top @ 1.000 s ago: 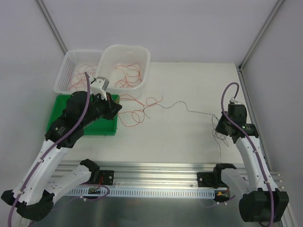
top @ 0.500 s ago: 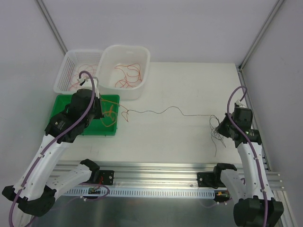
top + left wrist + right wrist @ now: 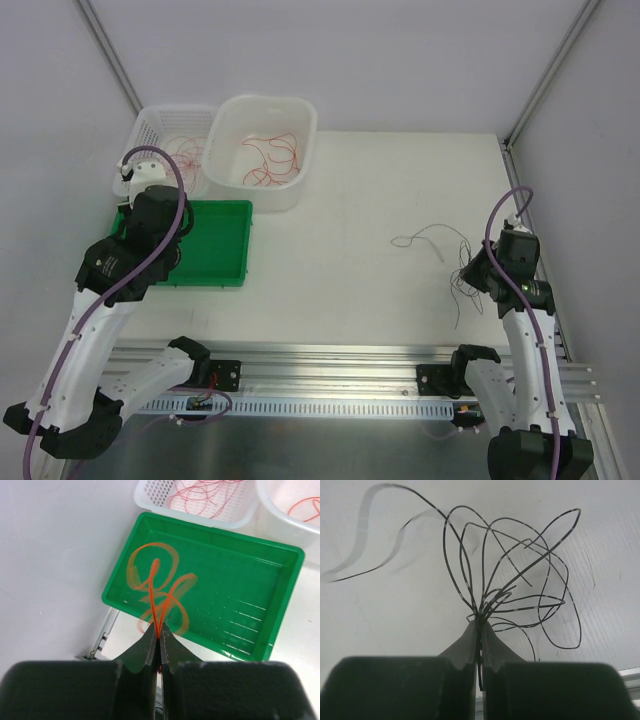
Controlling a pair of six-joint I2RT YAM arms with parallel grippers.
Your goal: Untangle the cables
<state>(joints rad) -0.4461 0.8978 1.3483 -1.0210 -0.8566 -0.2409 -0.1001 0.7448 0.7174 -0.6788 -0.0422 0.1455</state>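
Observation:
My left gripper (image 3: 159,631) is shut on a thin orange cable (image 3: 156,575), whose blurred loops hang over the left end of the green tray (image 3: 240,575). In the top view the left arm hides this gripper and cable. My right gripper (image 3: 480,624) is shut on a bunch of black cables (image 3: 520,565) that fan out in loops above the white table. In the top view the right gripper (image 3: 478,272) stands at the right side, with one black cable (image 3: 425,238) trailing left on the table. Red cables (image 3: 268,160) lie in the white tub (image 3: 310,130).
A white mesh basket (image 3: 150,113) at the back left holds more red cables (image 3: 185,152), next to the tub. The green tray (image 3: 215,240) sits in front of them. A metal rail (image 3: 330,375) runs along the near edge. A frame post (image 3: 545,85) stands at the right.
The left arm swung left over the tray with the orange cable. The strand stretched between the arms has come apart; the black cable now lies slack near the right gripper.

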